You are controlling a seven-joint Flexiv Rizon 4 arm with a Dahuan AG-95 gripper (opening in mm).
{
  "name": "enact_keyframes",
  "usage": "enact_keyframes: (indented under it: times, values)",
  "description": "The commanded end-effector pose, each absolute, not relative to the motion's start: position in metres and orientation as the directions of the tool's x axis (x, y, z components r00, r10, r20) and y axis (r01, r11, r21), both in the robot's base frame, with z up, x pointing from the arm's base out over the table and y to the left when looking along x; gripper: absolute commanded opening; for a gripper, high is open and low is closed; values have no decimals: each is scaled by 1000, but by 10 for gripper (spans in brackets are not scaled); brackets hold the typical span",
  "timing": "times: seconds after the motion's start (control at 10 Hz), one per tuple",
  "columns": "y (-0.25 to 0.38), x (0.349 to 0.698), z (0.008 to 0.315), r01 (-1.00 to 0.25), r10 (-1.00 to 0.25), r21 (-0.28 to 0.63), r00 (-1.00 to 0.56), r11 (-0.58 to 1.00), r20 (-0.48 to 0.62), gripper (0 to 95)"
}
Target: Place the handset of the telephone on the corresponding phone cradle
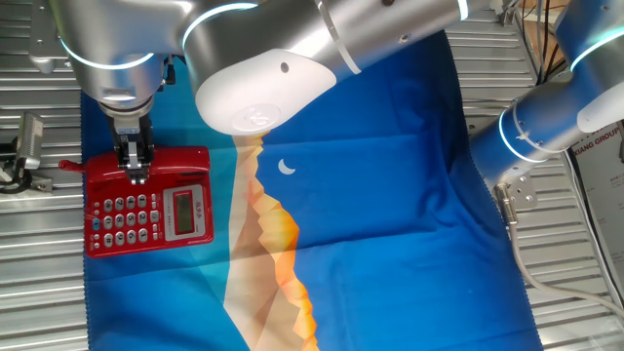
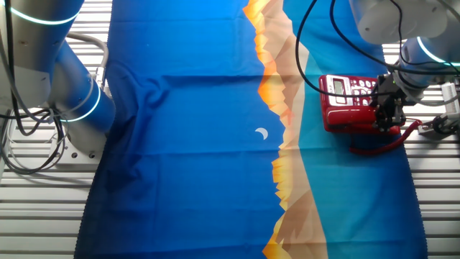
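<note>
The red telephone base (image 1: 151, 216) with grey buttons and a small display lies at the left of the blue cloth; in the other fixed view it (image 2: 348, 93) lies at the right. The red handset (image 1: 180, 159) lies along the base's top edge, on the cradle strip; in the other fixed view it (image 2: 352, 121) runs along the base's near edge. My gripper (image 1: 135, 174) comes straight down on the handset left of its middle, its fingers shut around it, and shows in the other fixed view (image 2: 389, 115) too. The thin red cord (image 2: 384, 146) loops on the cloth beside the base.
A blue cloth (image 1: 390, 195) with an orange mountain print covers the slatted metal table. A second silver-and-blue arm (image 1: 546, 117) stands at the right edge, seen in the other fixed view (image 2: 72, 93) at the left. A metal fixture (image 1: 24, 146) sits just left of the telephone.
</note>
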State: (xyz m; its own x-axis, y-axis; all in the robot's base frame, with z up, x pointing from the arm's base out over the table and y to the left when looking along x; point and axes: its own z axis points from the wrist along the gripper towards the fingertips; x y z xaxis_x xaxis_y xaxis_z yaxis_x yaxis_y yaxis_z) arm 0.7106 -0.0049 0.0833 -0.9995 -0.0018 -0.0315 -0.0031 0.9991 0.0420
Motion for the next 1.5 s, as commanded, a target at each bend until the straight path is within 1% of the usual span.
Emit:
enact_keyframes:
  times: [0.1, 1.5]
  values:
    - [-4, 710, 83, 6, 7, 47, -999, 999, -33, 0]
    - [-5, 712, 77, 1, 3, 48, -999, 999, -35, 0]
